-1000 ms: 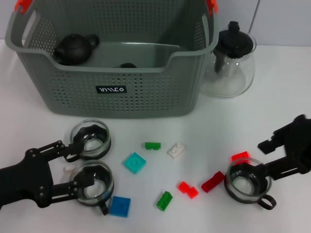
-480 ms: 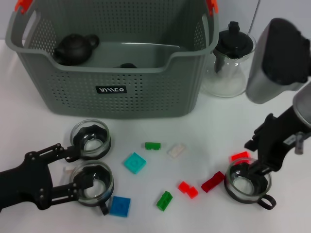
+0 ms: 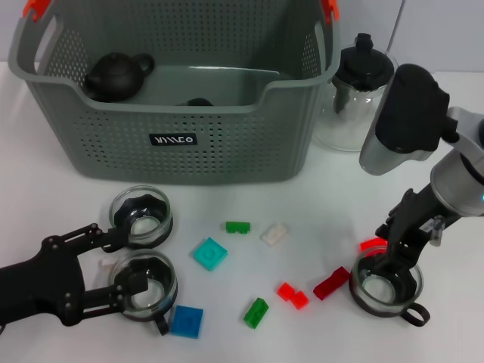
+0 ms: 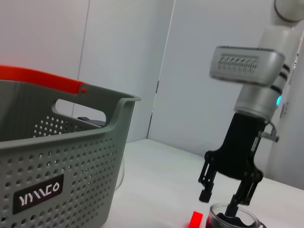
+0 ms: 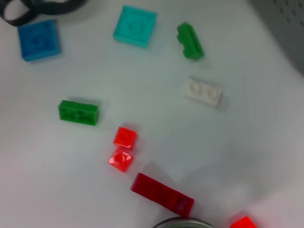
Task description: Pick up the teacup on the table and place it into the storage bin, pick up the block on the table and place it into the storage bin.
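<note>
- While the right pincer [image 3: 393, 265] is reaching down over the teacup [image 3: 386, 285] on the white counter [image 3: 325, 197], its fingers are standing apart, one dipping inside the cup and the other outside the rim, not yet pressing the glass.
- The left pincer [image 3: 125, 268] is held level above the counter with its fingers spread over a second glass cup [image 3: 145, 283]; a third glass cup [image 3: 141, 216] is standing just behind it.
- The storage bin [image 3: 174, 144] is sitting at the back of the counter, holding a dark teapot [image 3: 117, 74]; its black label is bearing white stylised letters that cannot be read with certainty.
- A glass pitcher [image 3: 355, 98] with a black lid is standing just beside the bin's right end.
- Blocks are lying scattered between the cups: a dark red block [image 3: 330, 283] and a bright red block [image 3: 373, 243] crowding the teacup, a pair of small red blocks [image 3: 292, 294], two green blocks [image 3: 255, 311], a white block [image 3: 274, 234], a teal plate [image 3: 209, 253] and a blue plate [image 3: 186, 321].
</note>
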`<state>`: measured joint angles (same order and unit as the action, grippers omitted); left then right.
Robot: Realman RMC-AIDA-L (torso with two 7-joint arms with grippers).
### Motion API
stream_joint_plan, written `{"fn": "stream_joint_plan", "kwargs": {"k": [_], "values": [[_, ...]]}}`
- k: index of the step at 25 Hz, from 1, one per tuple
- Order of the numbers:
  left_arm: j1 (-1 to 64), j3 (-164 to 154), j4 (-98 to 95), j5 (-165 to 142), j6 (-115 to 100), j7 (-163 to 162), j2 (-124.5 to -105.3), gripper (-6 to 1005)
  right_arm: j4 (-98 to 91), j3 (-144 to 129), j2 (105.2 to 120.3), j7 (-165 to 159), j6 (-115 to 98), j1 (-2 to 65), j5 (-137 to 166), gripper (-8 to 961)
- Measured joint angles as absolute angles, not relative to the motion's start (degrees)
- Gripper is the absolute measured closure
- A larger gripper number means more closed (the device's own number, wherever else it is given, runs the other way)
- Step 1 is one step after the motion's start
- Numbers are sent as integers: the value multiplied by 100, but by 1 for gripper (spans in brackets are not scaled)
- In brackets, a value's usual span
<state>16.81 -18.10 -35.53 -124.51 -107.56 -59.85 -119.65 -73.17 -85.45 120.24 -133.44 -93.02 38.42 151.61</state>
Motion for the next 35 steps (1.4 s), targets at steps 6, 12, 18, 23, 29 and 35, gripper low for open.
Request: {"fn": "stream_joint_plan", "kwargs": {"k": [6,12,18,23,29,35], "values": [[1690,-1811,-3551,-12454,-10749,-5985,-11962,175,-6847,-8556,12023,-13311,-9023,3879,15249,421],[1688,-1810,-3550,-12455,-10748,-5985,-11969,174,-6782,-8590,12024,-13372,-9006,3856,15268,471],[1681,-1810,-3550,-12454,-10740,-5985,-11971,174,-6624,-8479,11997,-13527,-9005,3918,15290,522],[1671,-1809,-3550,-12454,-10740,-5985,-11971,174,-6607,-8440,12018,-13634,-9068,3933,15430,771],[1663,-1810,-3550,-12454,-10740,-5985,-11971,174,-7008,-7744,12008,-13650,-9498,3924,15291,865],[1640,-1811,-3550,-12454,-10740,-5990,-11974,175,-7857,-5700,11920,-12963,-10686,3839,13332,896]]}}
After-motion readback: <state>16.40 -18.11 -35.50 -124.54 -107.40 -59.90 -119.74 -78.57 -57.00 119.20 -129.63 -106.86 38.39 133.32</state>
